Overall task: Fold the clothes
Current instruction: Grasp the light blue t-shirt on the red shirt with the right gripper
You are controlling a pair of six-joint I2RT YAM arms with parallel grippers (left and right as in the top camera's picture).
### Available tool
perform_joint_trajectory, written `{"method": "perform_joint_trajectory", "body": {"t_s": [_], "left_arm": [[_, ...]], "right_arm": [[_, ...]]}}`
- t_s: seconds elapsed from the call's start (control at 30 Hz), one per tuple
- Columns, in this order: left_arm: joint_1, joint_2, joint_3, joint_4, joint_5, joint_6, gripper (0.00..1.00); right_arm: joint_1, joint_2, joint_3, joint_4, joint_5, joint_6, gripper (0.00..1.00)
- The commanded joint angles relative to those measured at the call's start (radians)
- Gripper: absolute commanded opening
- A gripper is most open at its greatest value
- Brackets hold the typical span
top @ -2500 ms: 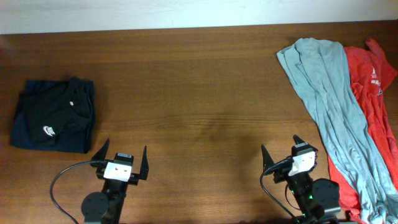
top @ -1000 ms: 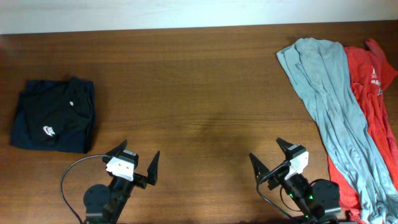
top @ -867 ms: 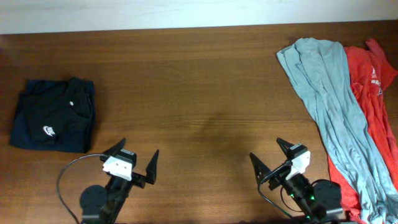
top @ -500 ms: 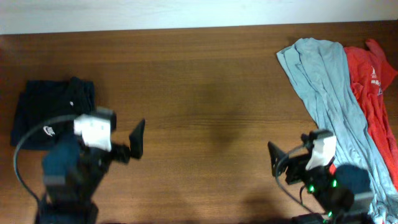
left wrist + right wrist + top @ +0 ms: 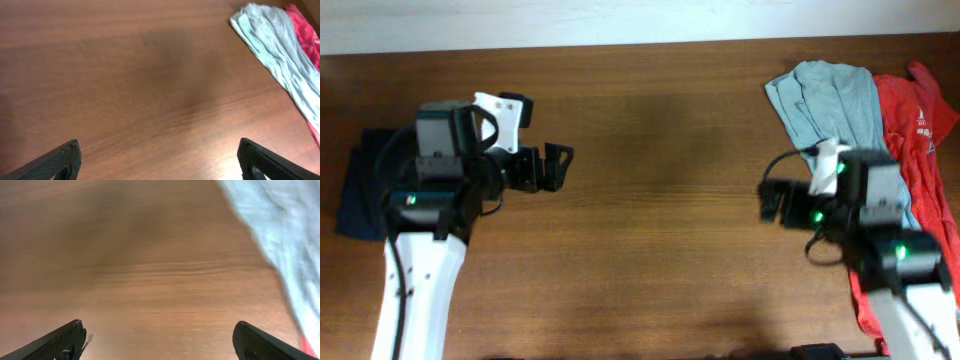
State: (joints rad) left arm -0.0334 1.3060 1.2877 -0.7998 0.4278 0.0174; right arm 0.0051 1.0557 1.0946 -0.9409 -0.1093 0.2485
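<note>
Left end effector (image 5: 160, 149) and right end effector (image 5: 158, 327) have risen, gaping

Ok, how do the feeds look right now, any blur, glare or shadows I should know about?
Overhead: evenly lit, no glare, only a faint darker patch mid table. Left wrist: reasonably sharp, the wood grain and the folds of the grey-blue shirt read clearly, with a soft shadow on the wood. Right wrist: soft, the grain is smeared and the shirt's edge is blurred.

Left arm (image 5: 415, 275) and right arm (image 5: 912, 312) show white shells, dark grey joints, green lights (image 5: 815, 217), looping black cables (image 5: 790, 155); left hand (image 5: 160, 162) and right hand (image 5: 160, 341) have black wedge-shaped fingers (image 5: 55, 160).
</note>
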Motion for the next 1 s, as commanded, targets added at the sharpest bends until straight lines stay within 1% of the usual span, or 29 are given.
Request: {"method": "perform_joint_trajectory", "body": {"t_s": [0.0,0.1,0.13,0.17,0.27,0.3,0.37,0.47,0.5,0.53,0.57,0.6,0.63,0.67,0.77,0.83,0.93,0.97], "left_arm": [[-0.004,0.048,0.019,0.002,0.109,-0.01,0.99],[-0.004,0.07,0.019,-0.006,0.159,-0.011,0.99],[-0.004,0.072,0.019,-0.011,0.179,-0.011,0.99],[-0.004,0.071,0.019,-0.026,0.221,-0.011,0.99],[-0.004,0.07,0.02,-0.083,0.273,-0.01,0.99],[-0.004,0.069,0.02,-0.121,0.275,-0.009,0.99],[-0.004,0.069,0.02,-0.183,0.266,0.04,0.99],[-0.005,0.069,0.02,-0.193,0.183,0.048,0.99],[-0.005,0.069,0.02,-0.192,0.162,0.048,0.99],[-0.006,0.069,0.02,-0.199,0.143,0.048,0.99],[-0.006,0.069,0.02,-0.207,0.139,0.052,0.99],[-0.006,0.069,0.02,-0.217,0.132,0.055,0.99],[-0.006,0.069,0.02,-0.247,0.113,0.086,0.99],[-0.006,0.069,0.02,-0.261,0.093,0.107,0.99],[-0.006,0.069,0.02,-0.239,0.013,0.177,0.99],[-0.006,0.069,0.02,-0.216,-0.02,0.18,0.99],[-0.006,0.07,0.02,-0.173,-0.025,0.18,0.99],[-0.006,0.07,0.02,-0.155,-0.025,0.18,0.99]], "right_arm": [[-0.167,0.123,0.092,-0.021,0.069,0.091,0.99],[-0.346,0.254,0.127,-0.021,0.065,0.137,0.99],[-0.375,0.275,0.129,-0.021,0.061,0.146,0.99],[-0.465,0.346,0.132,-0.019,0.011,0.158,0.99],[-0.565,0.43,0.132,-0.017,-0.082,0.157,0.99],[-0.6,0.461,0.132,-0.018,-0.109,0.157,0.99],[-0.642,0.497,0.132,-0.024,-0.127,0.157,0.99],[-0.674,0.515,0.132,-0.024,-0.124,0.15,0.99],[-0.674,0.515,0.132,-0.016,-0.13,0.15,0.99],[-0.665,0.514,0.132,0.035,-0.211,0.149,1.0],[-0.657,0.514,0.132,0.055,-0.246,0.141,1.0],[-0.642,0.514,0.132,0.088,-0.294,0.111,0.98],[-0.602,0.514,0.132,0.139,-0.366,0.048,0.95],[-0.566,0.514,0.132,0.161,-0.397,-0.002,0.92],[-0.44,0.515,0.132,0.176,-0.403,-0.179,0.92],[-0.366,0.516,0.132,0.193,-0.403,-0.267,0.92],[-0.288,0.521,0.132,0.256,-0.396,-0.31,0.92],[-0.235,0.525,0.132,0.328,-0.383,-0.309,0.92]]}}
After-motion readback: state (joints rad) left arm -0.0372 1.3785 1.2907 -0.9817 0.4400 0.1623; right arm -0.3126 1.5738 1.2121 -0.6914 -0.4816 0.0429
